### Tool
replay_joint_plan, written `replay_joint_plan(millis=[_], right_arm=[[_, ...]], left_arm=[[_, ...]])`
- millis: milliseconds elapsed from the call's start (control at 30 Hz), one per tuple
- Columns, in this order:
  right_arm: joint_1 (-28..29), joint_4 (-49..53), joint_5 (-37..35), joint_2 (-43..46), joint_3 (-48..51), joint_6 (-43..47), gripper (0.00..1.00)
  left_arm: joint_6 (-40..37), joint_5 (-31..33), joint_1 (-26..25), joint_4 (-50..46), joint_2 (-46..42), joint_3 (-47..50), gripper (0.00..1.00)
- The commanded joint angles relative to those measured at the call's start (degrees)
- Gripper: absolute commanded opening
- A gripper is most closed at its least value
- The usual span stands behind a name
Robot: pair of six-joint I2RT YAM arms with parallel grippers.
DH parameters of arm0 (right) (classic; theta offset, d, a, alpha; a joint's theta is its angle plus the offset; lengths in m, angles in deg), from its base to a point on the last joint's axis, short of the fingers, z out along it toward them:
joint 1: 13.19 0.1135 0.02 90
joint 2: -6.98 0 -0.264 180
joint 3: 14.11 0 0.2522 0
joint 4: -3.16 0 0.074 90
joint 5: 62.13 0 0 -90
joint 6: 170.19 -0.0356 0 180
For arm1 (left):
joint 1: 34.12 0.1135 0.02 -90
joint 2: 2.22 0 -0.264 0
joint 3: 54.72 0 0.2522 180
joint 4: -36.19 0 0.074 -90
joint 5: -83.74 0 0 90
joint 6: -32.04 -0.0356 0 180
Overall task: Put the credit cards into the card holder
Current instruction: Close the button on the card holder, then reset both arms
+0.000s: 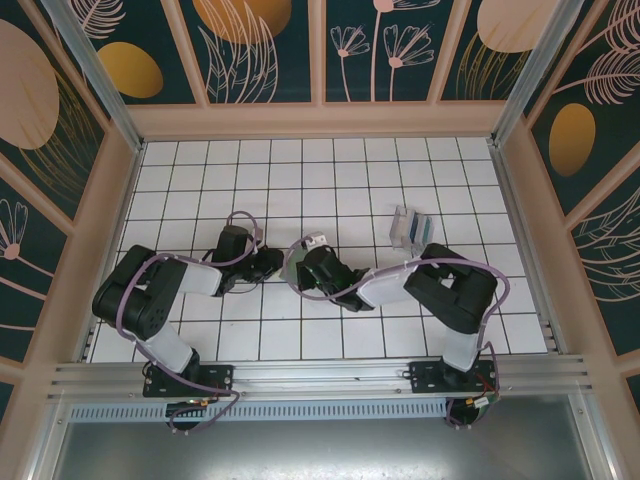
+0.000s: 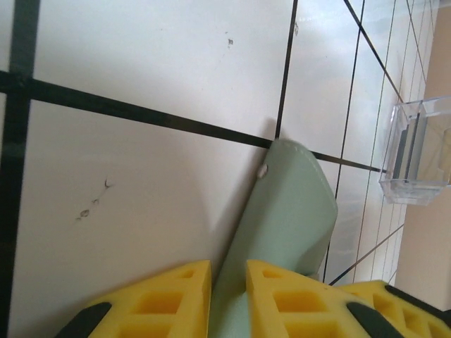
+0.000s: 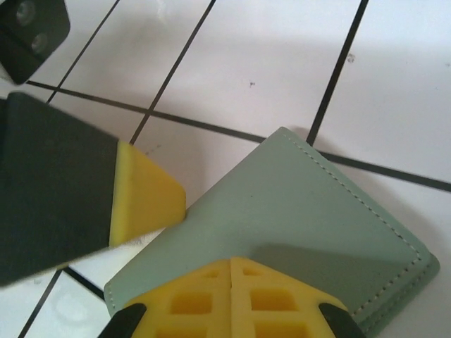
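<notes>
On white tiles (image 1: 350, 180) within teal floral walls (image 1: 262, 60), both arms bend inward, left gripper (image 2: 227, 278) pinching the holder (image 3: 303, 211) edge, right gripper (image 3: 231, 271) pressed together atop it, cards (image 1: 421, 226) in a tray (image 2: 423, 105) nearby.

Your wallet (image 3: 303, 211) is sage green, gripper fingers (image 3: 204, 303) yellow, floor (image 1: 350, 170) white with black grid lines, walls (image 1: 290, 50) teal with peach leaves.
</notes>
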Motion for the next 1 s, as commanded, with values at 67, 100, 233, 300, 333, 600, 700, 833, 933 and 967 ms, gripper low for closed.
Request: replay_joint_plan(millis=[67,100,233,300,333,600,700,833,933,967], right_arm=[[-2.1,4.7,4.8,4.1,2.6,0.7,0.15],[-2.6,5.8,5.6,5.0,1.5,1.4,0.21],[-3.2,9.2,5.2,11.6,-2.3,3.7,0.40],[-3.5,11.1,3.8,16.0,-3.5,4.9,0.45],[-3.7,12.6,2.4,18.4,-4.1,5.5,0.46],[-5.5,21.4,-15.8,42.3,-1.5,12.7,0.66],[-9.2,23.1,-24.3,49.1,1.7,13.5,0.75],[-20.4,22.6,-22.4,53.1,7.5,17.1,0.99],[-26.6,17.6,-23.3,53.6,13.9,21.0,0.99],[-29.3,15.8,-23.5,53.6,15.9,21.1,0.99]], left_arm=[[0.3,3.4,-1.2,-0.3,0.1,1.9,0.22],[-0.3,3.5,-1.2,-0.9,-0.8,1.6,0.23],[-4.4,6.8,-1.1,-7.0,-6.7,-0.7,0.34],[-6.3,9.9,-1.1,-10.8,-10.2,-2.2,0.38],[-7.3,11.7,-1.0,-12.6,-12.0,-3.0,0.40],[-18.6,28.7,-0.9,-22.9,-32.1,-6.7,0.92],[-24.6,36.7,-0.9,-22.6,-39.7,-5.2,0.99],[-32.5,48.0,-0.9,-19.6,-45.9,-1.0,0.99],[-42.6,50.2,-0.9,-13.3,-46.8,4.0,0.99],[-45.6,50.7,-0.9,-9.9,-46.8,6.3,0.99]])
